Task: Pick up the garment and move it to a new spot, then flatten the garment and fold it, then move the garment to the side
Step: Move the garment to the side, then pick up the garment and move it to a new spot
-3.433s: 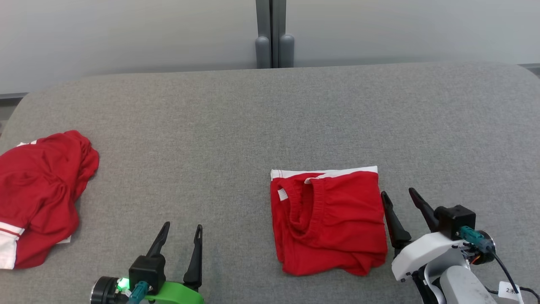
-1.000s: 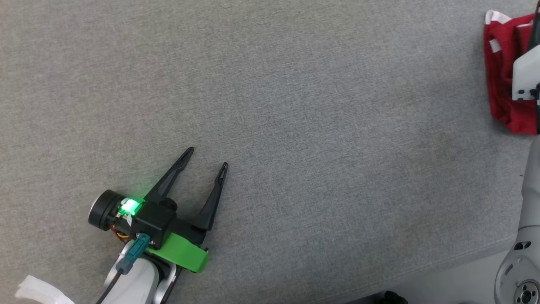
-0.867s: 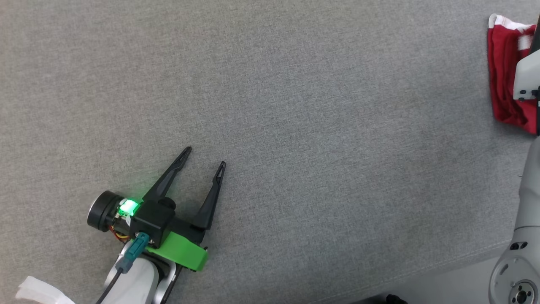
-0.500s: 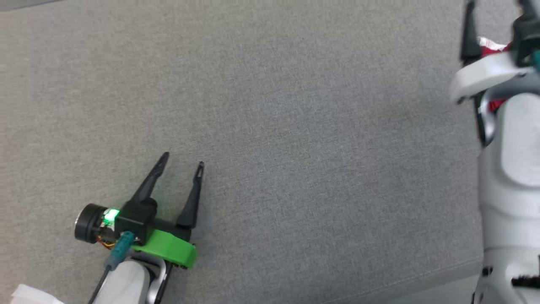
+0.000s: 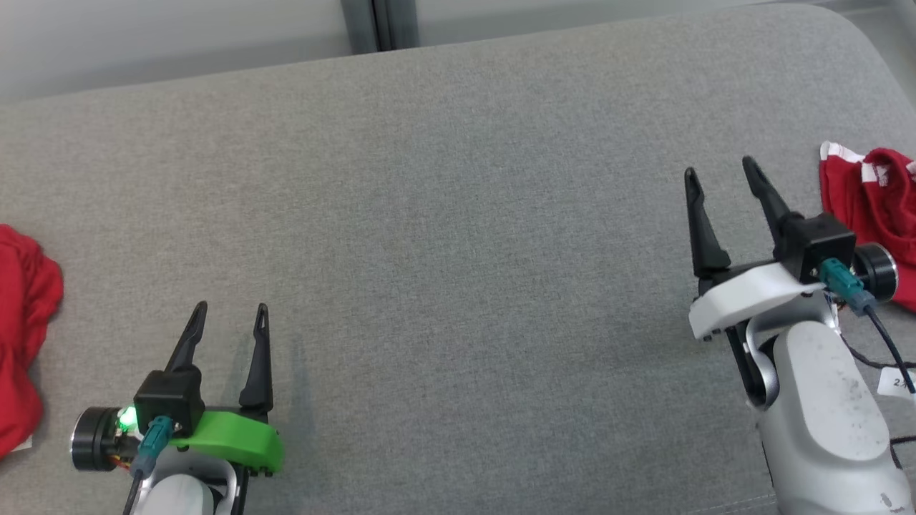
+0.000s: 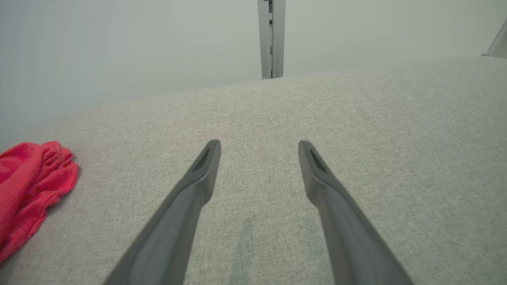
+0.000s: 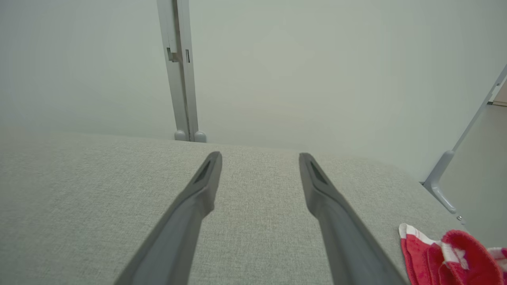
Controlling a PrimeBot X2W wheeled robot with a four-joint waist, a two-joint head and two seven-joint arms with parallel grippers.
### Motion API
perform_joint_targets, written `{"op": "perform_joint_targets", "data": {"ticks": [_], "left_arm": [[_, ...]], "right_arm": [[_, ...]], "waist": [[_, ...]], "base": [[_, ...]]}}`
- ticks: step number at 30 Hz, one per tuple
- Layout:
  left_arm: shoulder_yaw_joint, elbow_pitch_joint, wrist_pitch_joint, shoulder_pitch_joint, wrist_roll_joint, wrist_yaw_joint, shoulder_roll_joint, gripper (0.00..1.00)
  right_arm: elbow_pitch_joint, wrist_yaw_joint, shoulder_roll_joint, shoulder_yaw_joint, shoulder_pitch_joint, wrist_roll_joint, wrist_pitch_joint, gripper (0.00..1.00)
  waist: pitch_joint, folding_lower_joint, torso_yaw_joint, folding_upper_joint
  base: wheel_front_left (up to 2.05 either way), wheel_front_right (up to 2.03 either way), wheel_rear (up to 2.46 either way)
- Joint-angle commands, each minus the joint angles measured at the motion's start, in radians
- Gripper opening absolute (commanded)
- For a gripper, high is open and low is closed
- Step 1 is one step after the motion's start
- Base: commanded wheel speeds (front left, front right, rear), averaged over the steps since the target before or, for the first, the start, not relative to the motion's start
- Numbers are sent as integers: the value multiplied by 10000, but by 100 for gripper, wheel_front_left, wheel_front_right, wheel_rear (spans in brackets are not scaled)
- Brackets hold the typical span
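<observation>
The folded red garment with white trim (image 5: pixel 876 204) lies at the right edge of the grey cushioned table (image 5: pixel 458 236), partly behind my right wrist; the right wrist view catches it (image 7: pixel 451 255) at the lower right. Left of it, my right gripper (image 5: pixel 718 169) hovers open and empty, also seen close up (image 7: pixel 259 158). A second red garment, crumpled (image 5: pixel 21 336), sits at the far left edge and appears in the left wrist view (image 6: pixel 29 186). My left gripper (image 5: pixel 231 310) is open and empty near the front left, its fingers apart (image 6: pixel 259 144) over bare fabric.
A pale wall with a grey vertical post (image 5: pixel 378 25) stands behind the table's far edge. The table's right end curves off near a grey metal bar (image 7: pixel 455 166). Bare grey fabric stretches between my two grippers.
The head camera swung right and down, then back up. The folded garment now lies at the right edge instead of the centre front. My right gripper has let it go and pulled left.
</observation>
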Motion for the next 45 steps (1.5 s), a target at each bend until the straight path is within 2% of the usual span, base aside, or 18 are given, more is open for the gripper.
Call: {"op": "perform_joint_targets", "data": {"ticks": [1,6,13,24,28,39,45], "left_arm": [[157,75,12,200,142,47,-39,100],[625,270,11,785,175,170,-233,100],[1011,210,11,1617,209,269,-476,100],[999,260,11,1629,22,125,-582,100],[1103,416,11,1463,-2,83,-587,100],[1581,766,11,1342,17,20,-595,100],[1788,992,11,1432,-263,-25,-598,100]], "right_arm": [[25,-15,-46,101,370,125,-45,100],[224,-15,-51,573,1470,634,-44,100],[175,-15,-53,739,2530,1145,-46,100],[205,-15,-45,751,2892,1123,-45,100],[203,-15,-45,756,2856,1117,-47,100],[399,-15,-47,568,2690,1103,-45,100],[568,-15,-48,686,2575,1224,-47,100]], "waist": [[-756,0,553,0],[-1371,0,742,0],[-1943,0,855,0],[-1834,0,1369,0],[-1641,0,1879,0],[-1467,0,4222,0],[-1464,0,5137,0]], "base": [[0,0,0],[0,0,0],[0,0,0],[0,0,0],[0,0,0],[0,0,0],[0,0,0]]}}
